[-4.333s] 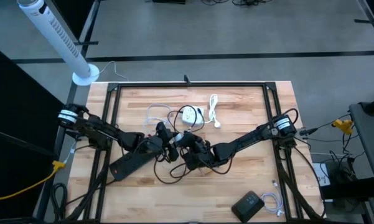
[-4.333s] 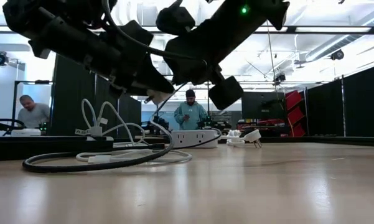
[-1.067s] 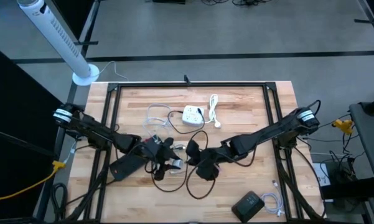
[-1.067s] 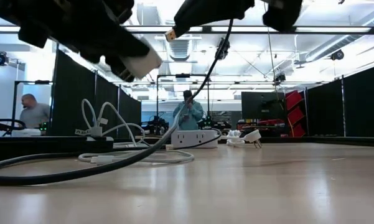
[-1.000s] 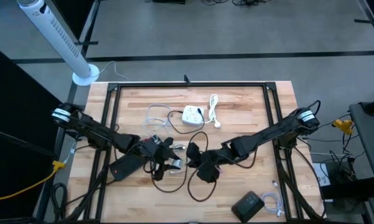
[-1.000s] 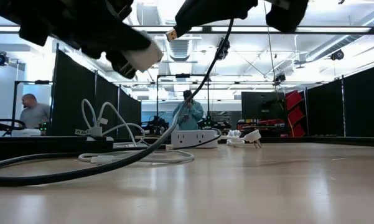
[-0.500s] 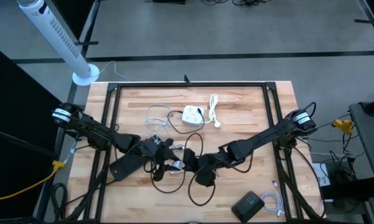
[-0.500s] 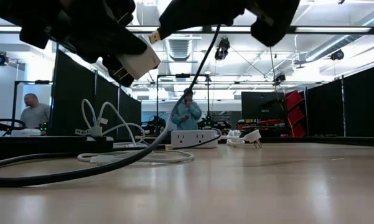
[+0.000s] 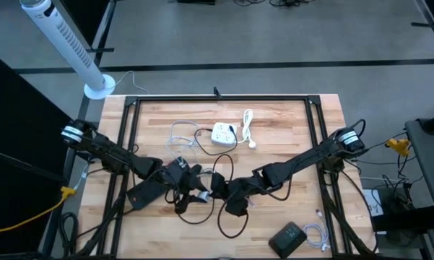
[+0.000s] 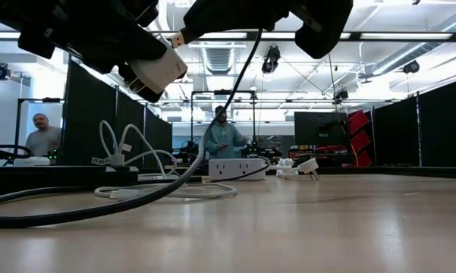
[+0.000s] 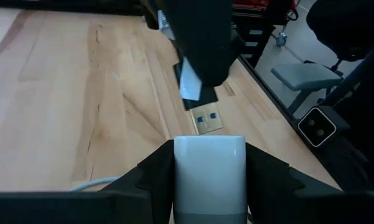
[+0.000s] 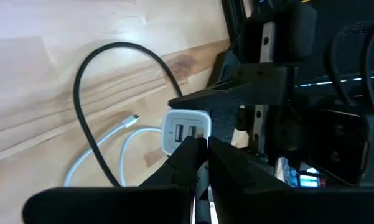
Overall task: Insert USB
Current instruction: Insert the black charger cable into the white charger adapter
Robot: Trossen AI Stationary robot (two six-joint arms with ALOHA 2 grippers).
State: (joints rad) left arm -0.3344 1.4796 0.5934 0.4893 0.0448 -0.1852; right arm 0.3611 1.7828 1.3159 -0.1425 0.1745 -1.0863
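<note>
Above the middle of the worktop [image 9: 289, 123], the left claw [image 9: 195, 189] pinches the white charger [image 11: 210, 165]. The right claw [image 9: 218, 189] pinches the USB plug [image 11: 206, 118], just beside its ports. Both look small, light and stiff; hold the plug's hard body.

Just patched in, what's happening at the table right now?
Both arms meet in the air over the middle of the table. The left end effector holds a white USB charger. The right end effector is shut on the black cable's USB plug, lined up close to the charger's ports. The plug is not in yet.
</note>
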